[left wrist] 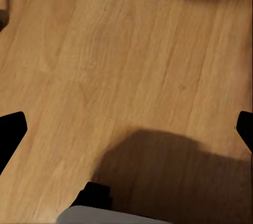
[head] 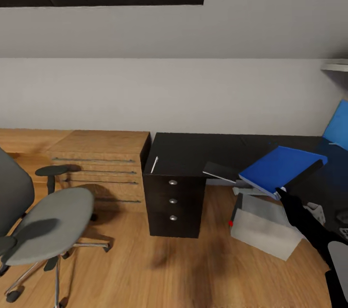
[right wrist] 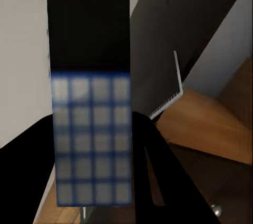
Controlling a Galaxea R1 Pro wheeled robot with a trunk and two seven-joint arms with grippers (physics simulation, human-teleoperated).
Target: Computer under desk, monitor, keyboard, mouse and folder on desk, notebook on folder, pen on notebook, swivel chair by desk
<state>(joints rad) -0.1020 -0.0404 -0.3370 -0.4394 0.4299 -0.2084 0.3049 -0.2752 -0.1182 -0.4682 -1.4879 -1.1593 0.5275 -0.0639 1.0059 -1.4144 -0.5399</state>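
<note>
My right gripper (head: 290,185) is shut on the near edge of the bright blue folder (head: 279,167), holding it tilted above the black desk (head: 186,153). In the right wrist view the folder's black edge (right wrist: 87,23) with a gridded patch lies between the fingers. The dark grey notebook (head: 220,171) lies on the desk just left of the folder. The thin white pen (head: 154,164) rests above the drawer unit (head: 173,204). Under the desk sits the pale computer (head: 265,227). The grey swivel chair (head: 48,223) stands at the left. My left gripper (left wrist: 128,129) is open over bare wood floor.
A light oak low cabinet (head: 99,165) stands between the chair and the desk. A blue panel (head: 338,126) leans at the far right over the desk. Open wood floor (head: 164,269) lies in front of the drawers. The grey sloped wall rises behind.
</note>
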